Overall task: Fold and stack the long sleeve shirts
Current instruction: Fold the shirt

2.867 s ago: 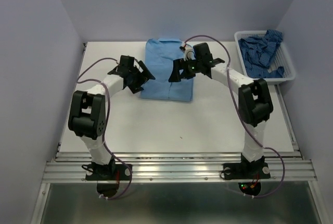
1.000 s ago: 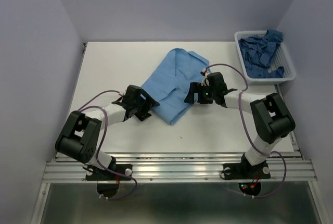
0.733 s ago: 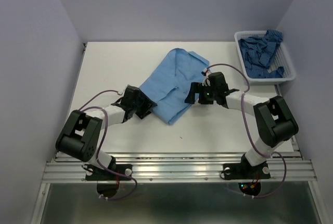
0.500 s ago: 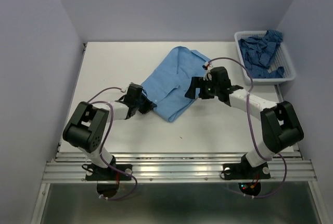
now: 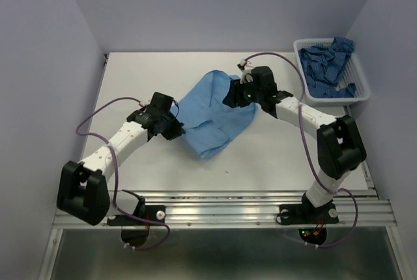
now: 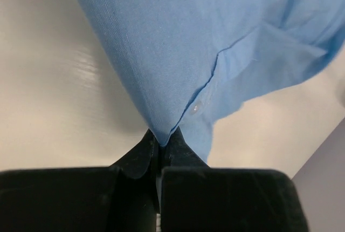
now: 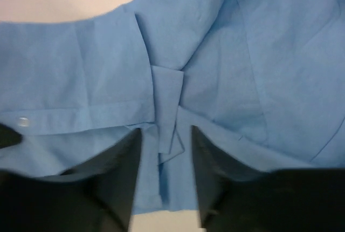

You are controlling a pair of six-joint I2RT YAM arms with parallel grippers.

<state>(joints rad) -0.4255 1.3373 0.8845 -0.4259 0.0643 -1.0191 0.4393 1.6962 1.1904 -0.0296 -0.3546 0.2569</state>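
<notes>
The plain light blue long sleeve shirt lies rumpled and skewed in the middle of the table. My left gripper is at its left edge. In the left wrist view that gripper is shut on a pinched fold of the shirt, which rises from it. My right gripper is over the shirt's far right part. Its fingers stand apart, straddling small folds of the cloth. A darker patterned blue shirt lies crumpled in the basket.
The white mesh basket stands at the table's far right corner. Pale walls close in the table on the left, the back and the right. Bare table shows in front of the shirt, and the arms' base rail runs along the near edge.
The left gripper has taken hold of the shirt's left edge and its elbow has swung out left. The right gripper has moved back and left over the shirt. The cloth has bunched and shifted.
</notes>
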